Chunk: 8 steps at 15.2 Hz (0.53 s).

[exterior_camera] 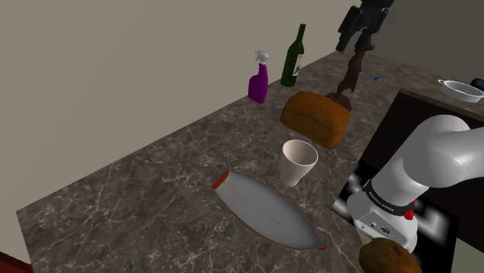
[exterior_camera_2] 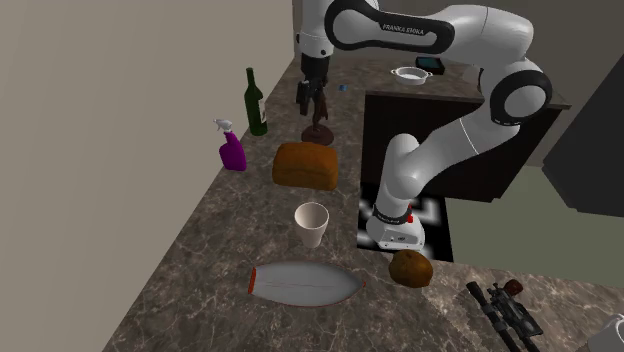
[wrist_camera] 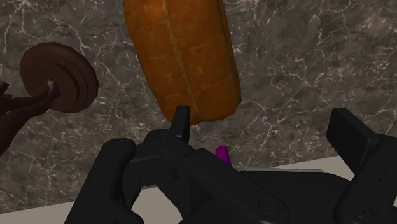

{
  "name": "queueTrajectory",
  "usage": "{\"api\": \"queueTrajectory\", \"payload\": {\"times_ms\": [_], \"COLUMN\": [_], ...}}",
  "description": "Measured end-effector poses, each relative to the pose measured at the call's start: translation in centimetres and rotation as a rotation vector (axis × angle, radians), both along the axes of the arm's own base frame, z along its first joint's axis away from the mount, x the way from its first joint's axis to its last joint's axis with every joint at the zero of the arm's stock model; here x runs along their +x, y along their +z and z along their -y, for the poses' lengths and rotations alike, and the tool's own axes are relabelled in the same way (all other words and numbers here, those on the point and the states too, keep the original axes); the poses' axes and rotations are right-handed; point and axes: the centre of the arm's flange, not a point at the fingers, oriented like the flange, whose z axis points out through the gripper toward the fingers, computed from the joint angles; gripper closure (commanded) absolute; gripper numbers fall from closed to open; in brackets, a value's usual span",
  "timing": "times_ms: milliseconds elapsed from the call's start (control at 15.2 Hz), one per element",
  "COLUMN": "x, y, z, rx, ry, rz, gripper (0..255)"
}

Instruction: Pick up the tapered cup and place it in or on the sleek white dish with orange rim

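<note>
Fingers [wrist_camera: 357,145] spread, gripping nothing, high over crusty brown loaf [exterior_camera: 315,118]. Tapered off-white cup [exterior_camera: 298,161] upright on dark marbled tabletop [exterior_camera: 140,203], near its stand-side edge, just beside long pointed grey orange-rimmed dish [exterior_camera: 267,211]. Open surface toward the wall.

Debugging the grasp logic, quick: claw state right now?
Claw: open, holding nothing.
</note>
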Motion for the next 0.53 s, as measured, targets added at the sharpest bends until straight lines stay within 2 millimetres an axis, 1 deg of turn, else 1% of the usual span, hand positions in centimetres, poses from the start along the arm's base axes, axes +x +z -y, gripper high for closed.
{"api": "queueTrajectory", "payload": {"times_ms": [66, 132, 264, 396, 528], "x": [0.0, 0.0, -0.5, -1.3, -1.8], "y": [0.0, -0.5, -2.1, -4.3, -6.1], "z": [0.0, -0.4, -1.4, -2.8, -4.0], "rx": [0.000, 0.002, 0.009, 0.018, 0.027], "ry": [0.000, 0.002, 0.007, 0.012, 0.019], "rz": [0.000, 0.000, 0.000, -0.001, -0.001], "gripper": [0, 0, 0, 0, 0]}}
